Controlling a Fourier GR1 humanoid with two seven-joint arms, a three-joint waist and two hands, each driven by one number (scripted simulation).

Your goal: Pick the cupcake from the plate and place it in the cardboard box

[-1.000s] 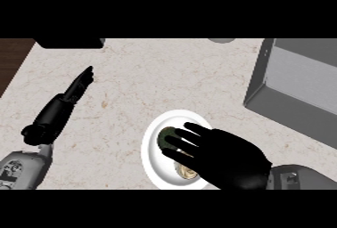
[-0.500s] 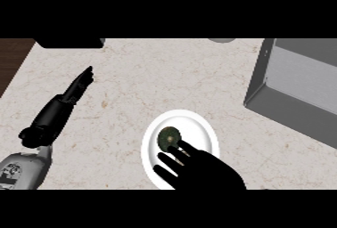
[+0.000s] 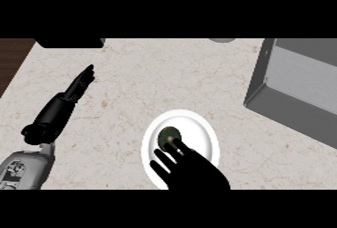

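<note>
On the pale marble counter (image 3: pixel 132 84), white plate (image 3: pixel 205 133) near centre holding cupcake (image 3: pixel 169 136), right hand (image 3: pixel 194 171) spread over its near edge, left hand (image 3: pixel 63 104) straight at left, grey box (image 3: pixel 296 89) far right, bare counter between.

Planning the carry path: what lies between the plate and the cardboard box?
In the head view, only bare counter lies between the plate and the cardboard box. The cupcake sits on the plate.

we're looking down on a kitchen counter (image 3: pixel 151 75) here, pale speckled stone with a dark wood edge at the far left. a white plate (image 3: pixel 197 124) with a cupcake (image 3: pixel 169 136) sits on it, and a grey box (image 3: pixel 296 89) stands at the right.
</note>
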